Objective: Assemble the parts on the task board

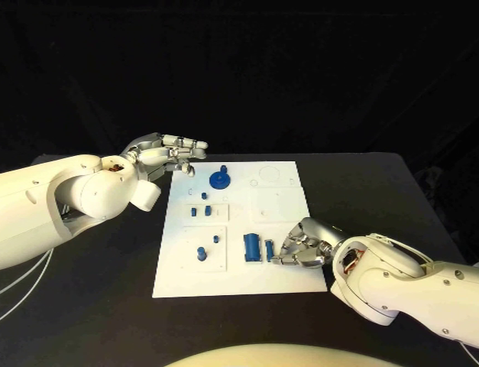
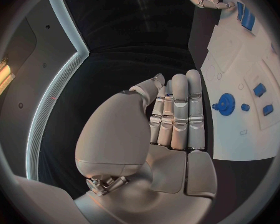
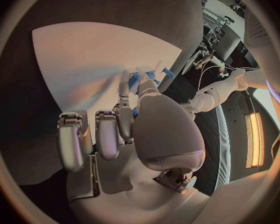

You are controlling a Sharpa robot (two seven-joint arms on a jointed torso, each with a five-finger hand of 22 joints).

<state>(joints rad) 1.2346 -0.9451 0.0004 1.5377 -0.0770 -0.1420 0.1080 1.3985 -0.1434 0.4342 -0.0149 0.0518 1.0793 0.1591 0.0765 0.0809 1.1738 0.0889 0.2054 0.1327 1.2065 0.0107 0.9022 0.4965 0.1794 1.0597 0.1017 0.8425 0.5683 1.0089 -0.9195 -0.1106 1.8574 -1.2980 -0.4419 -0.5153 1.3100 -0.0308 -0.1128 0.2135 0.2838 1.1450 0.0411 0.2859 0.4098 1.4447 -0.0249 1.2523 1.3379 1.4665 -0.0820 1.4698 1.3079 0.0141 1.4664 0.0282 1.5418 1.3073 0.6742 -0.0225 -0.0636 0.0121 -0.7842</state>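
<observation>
At frame centre, white task board point(image 1: 286, 267) carries loose blue parts point(image 1: 251, 246); assembly seemingly incomplete. Left hand point(image 1: 171, 155) empty, fingers straight; right hand point(image 1: 303, 246) grip indeterminable.

A flat black table point(image 1: 393, 183) with a matte top lay under everything, its far edge running straight across and its far right corner rounded. Behind it hung a wrinkled black cloth backdrop point(image 1: 305, 69), filling the space beyond the table. Two thin white cables point(image 1: 8, 290) curved over the table's near left part.
</observation>
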